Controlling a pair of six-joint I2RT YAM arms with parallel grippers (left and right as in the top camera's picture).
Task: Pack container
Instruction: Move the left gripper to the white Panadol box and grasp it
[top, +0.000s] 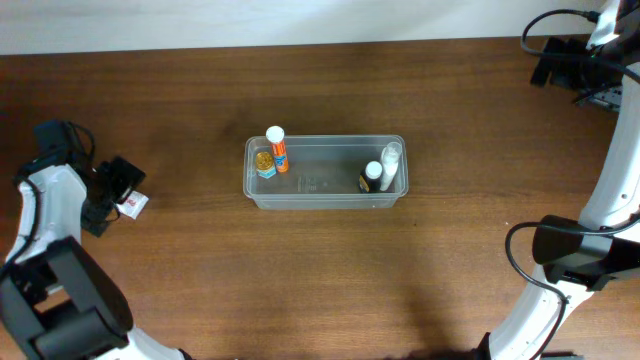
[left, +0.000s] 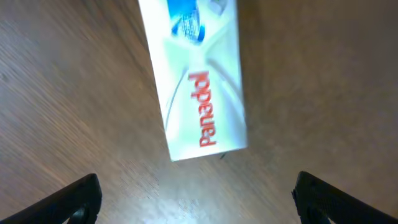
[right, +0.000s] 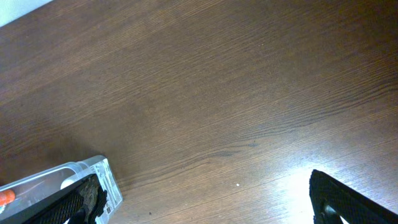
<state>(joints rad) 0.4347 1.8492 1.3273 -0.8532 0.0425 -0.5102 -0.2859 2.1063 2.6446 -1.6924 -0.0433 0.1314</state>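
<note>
Overhead view: I see a clear, see-through plastic rectangular container (top: 325, 200) at the middle of the brown wooden desk (top: 450, 260). Its long axis runs left to right across the picture, open side up. At its left end are an orange-labelled bottle (top: 277, 148) with a white cap and a small yellow jar (top: 264, 163). At its right end are a dark bottle (top: 370, 177) with a white cap and a white tube (top: 389, 165). My left claw (top: 122, 190) is well apart from the container at the left side of the picture, just beside a white cardboard box (top: 134, 206). My right claw (top: 540, 62) is at the far right corner.

Left wrist view: the left claw (left: 202, 205) has its two fingers spread wide apart, holding nothing. The white cardboard box (left: 202, 81), with red lettering and a blue mark, lies flat on the desk just ahead of the gap.

Right wrist view: the right claw (right: 211, 205) is also spread wide and empty, above bare wood. One rounded corner of the container (right: 93, 171) shows at the lower left edge.
</note>
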